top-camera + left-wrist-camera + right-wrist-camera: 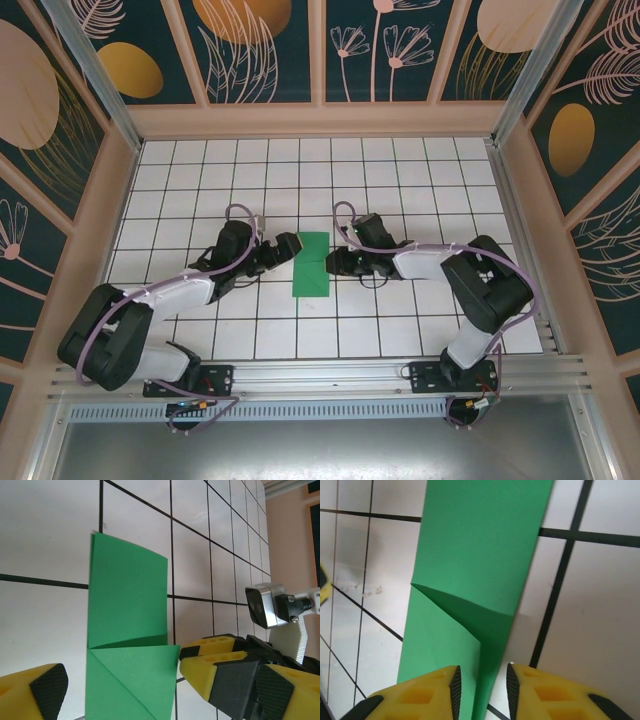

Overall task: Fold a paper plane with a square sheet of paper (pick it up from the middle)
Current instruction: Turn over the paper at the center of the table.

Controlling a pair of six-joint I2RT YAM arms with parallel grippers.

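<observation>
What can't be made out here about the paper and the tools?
- Right wrist view: whether the right tool pinches the green paper; its raised edge runs between the fingers, contact cut off by the bottom edge.
- Left wrist view: the paper's near end, cut off by the bottom edge beside the open left tool.
- Top view: how the folds layer, too small.

A robotics lab cell: gridded white table, patterned wall panels, aluminium mounting rail.

Bright, even overhead light; shadows soft, faint; mild sheen on table; wrist views' near edges slightly soft.
</observation>
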